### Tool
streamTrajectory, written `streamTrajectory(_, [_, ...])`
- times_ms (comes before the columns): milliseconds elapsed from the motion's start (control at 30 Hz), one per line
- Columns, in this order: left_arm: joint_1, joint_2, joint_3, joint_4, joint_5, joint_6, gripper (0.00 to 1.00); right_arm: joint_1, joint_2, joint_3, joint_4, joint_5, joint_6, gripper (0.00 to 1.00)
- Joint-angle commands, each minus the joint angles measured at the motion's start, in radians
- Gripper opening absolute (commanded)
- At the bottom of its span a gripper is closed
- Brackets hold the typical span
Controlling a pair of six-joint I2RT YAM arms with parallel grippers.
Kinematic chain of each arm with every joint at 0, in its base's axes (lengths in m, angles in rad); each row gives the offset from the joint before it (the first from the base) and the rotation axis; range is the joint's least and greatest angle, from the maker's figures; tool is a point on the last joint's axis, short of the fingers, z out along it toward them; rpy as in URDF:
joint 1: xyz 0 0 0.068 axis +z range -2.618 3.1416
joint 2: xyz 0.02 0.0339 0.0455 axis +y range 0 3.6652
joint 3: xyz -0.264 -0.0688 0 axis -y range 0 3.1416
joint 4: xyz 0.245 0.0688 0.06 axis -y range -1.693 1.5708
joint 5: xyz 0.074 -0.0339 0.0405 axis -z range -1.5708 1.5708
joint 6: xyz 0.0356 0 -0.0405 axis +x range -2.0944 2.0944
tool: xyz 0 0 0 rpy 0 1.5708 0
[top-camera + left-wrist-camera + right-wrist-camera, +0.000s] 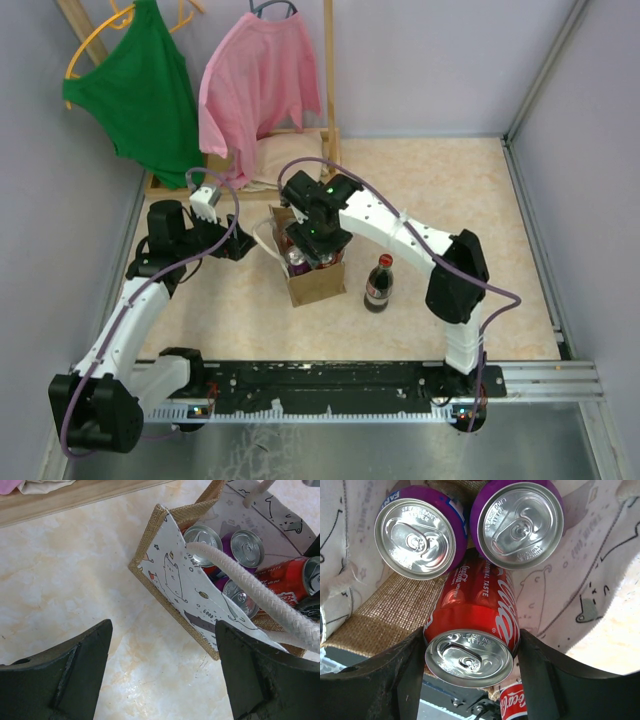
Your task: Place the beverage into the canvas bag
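From above, the bag stands upright on the table, in front of the two arm bases and about midway between the arms. The right gripper hangs straight down into its open mouth, and can tops show under it. The left gripper is held well above the table, just beside the bag's left side, near one white handle. A cola bottle stands upright just right of the bag, outside it. At the back, a green shirt and a pink shirt hang over a folded cloth.

From the left wrist, both dark fingers are spread wide, with only bare tabletop between them; they hold nothing. The bag's corner lies just ahead, its white printed outer side facing the camera and a rope handle crossing in front. Inside are purple cans upright and a red can lying tilted towards the far side.

From the right wrist, the jaws are about half closed and clamp the red can by its sides, one finger on each side near its top. The can is within the bag's walls, with its far end down between the two purple cans. Whether it rests on the burlap floor is unclear.
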Motion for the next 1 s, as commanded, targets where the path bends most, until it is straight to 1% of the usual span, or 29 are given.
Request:
streamTrajectory(0, [0.007, -0.009, -0.005, 0.025, 0.009, -0.008, 0.89, 0.009, 0.013, 0.02, 0.018, -0.006, -0.019, 0.0])
streamTrajectory(233, [0.007, -0.012, -0.005, 0.02, 0.007, -0.005, 0.89, 0.009, 0.051, 0.013, 0.013, -0.003, -0.025, 0.0])
streamTrajectory(500, [0.007, -0.015, -0.009, 0.021, 0.008, -0.003, 0.89, 0.009, 0.054, -0.078, 0.069, -0.006, -0.02, 0.01])
streamTrajectory(533, [0.007, -0.015, -0.009, 0.021, 0.008, -0.003, 0.89, 0.01, 0.056, -0.084, 0.076, -0.004, -0.015, 0.08])
streamTrajectory(567, [0.007, -0.017, -0.01, 0.022, 0.008, -0.003, 0.9, 0.009, 0.053, -0.09, 0.085, -0.004, -0.01, 0.18])
streamTrajectory(667, [0.009, -0.021, -0.013, 0.02, 0.006, -0.003, 0.9, 0.009, 0.038, -0.089, 0.104, -0.007, -0.006, 0.5])
streamTrajectory(733, [0.009, -0.024, -0.015, 0.02, 0.007, -0.003, 0.9, 0.009, 0.022, -0.083, 0.117, 0.002, -0.005, 0.66])
streamTrajectory(800, [0.009, -0.026, -0.017, 0.02, 0.006, -0.003, 0.9, 0.01, 0.012, -0.067, 0.117, 0.021, -0.005, 0.71])
streamTrajectory(967, [0.008, -0.026, -0.019, 0.025, 0.008, -0.005, 0.9, 0.009, 0.003, 0.005, 0.097, 0.056, -0.006, 0.76])
